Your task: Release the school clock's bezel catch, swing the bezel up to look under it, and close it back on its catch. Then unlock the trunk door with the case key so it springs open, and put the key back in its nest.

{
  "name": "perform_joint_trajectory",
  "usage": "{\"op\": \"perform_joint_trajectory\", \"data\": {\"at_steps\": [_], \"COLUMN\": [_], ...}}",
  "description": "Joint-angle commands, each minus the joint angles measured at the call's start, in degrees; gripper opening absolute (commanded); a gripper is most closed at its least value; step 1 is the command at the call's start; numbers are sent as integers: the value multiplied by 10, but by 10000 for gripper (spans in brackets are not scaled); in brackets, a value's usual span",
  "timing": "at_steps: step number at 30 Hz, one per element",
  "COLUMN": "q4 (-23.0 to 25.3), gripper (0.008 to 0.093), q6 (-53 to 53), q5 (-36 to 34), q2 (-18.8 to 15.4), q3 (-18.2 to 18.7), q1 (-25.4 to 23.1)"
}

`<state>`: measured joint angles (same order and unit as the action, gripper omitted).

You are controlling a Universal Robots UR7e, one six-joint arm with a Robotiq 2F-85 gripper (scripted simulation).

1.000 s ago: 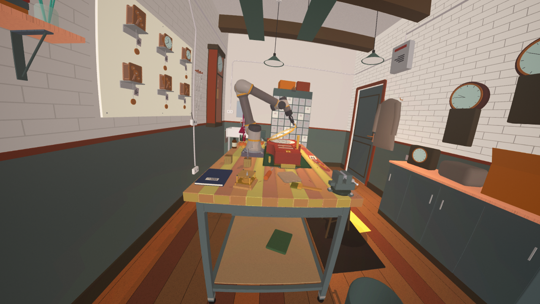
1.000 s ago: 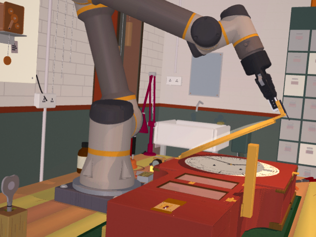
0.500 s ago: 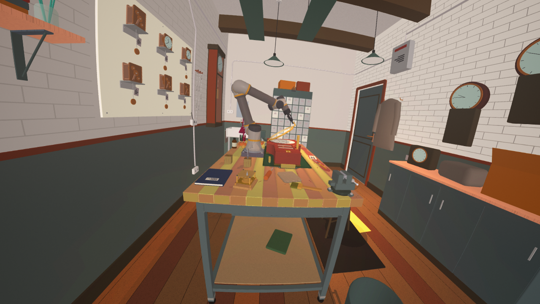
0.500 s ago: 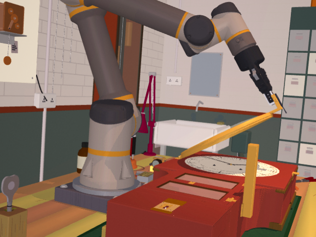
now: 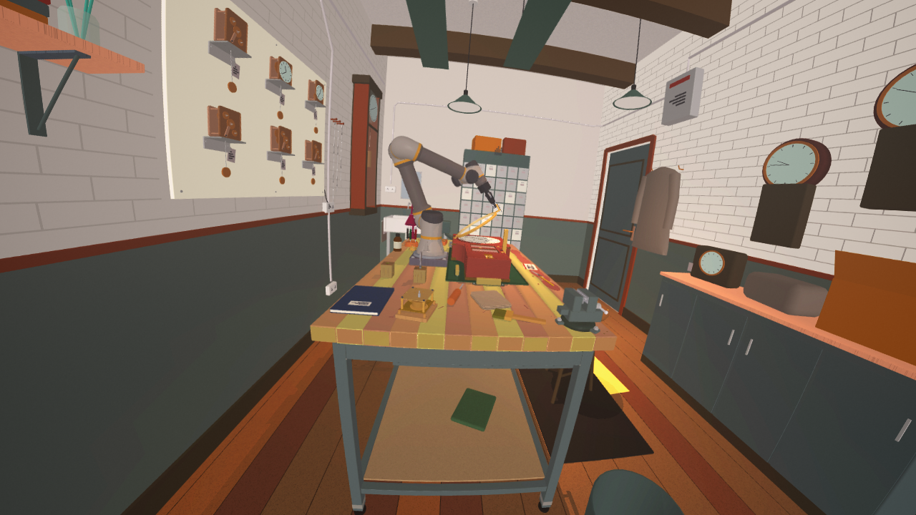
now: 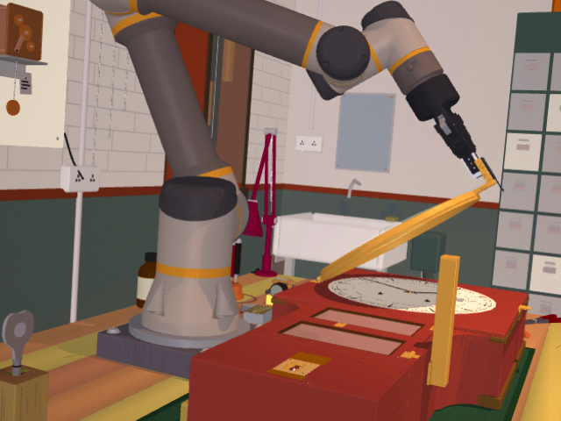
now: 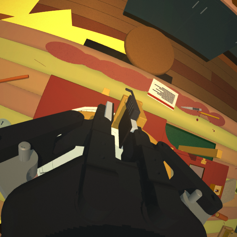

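The white clock dial (image 6: 410, 294) is partly hidden by the raised bezel and by my fingers in the wrist camera. The red school clock case (image 6: 358, 344) lies flat on a green mat on the bench. Its brass bezel (image 6: 398, 235) is swung up at an angle, hinged at the left rim. A brass catch bar (image 6: 443, 319) stands upright at the case's near right side. The keyhole plate (image 6: 299, 365) sits on the trunk door. The case key (image 6: 17, 337) stands in its wooden nest block at the bench's left. My gripper (image 6: 481, 170) is closed on the bezel's tab (image 7: 129, 112) at its raised end.
Behind the clock stand a white sink (image 6: 335, 235) and a drawer cabinet (image 6: 530, 172). My arm's base (image 6: 195, 290) stands left of the case. Nearer on the bench lie a notebook (image 5: 362, 300), a brass movement (image 5: 416, 304), a brush (image 5: 515, 316) and a vise (image 5: 580, 309).
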<state>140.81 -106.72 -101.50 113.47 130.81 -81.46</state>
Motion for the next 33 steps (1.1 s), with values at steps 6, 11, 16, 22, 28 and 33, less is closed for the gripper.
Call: {"op": "perform_joint_trajectory", "data": {"at_steps": [6, 11, 16, 22, 28, 33], "q4": [5, 8, 11, 14, 17, 18], "gripper": [80, 80, 80, 80, 80, 80], "q6": [-3, -5, -6, -8, -9, -11], "q5": [-6, -10, -14, -19, -22, -25], "q2": [9, 15, 21, 26, 31, 34], "q3": [4, 7, 9, 12, 14, 16], "q1": [-5, -9, -13, -17, -21, -23]}}
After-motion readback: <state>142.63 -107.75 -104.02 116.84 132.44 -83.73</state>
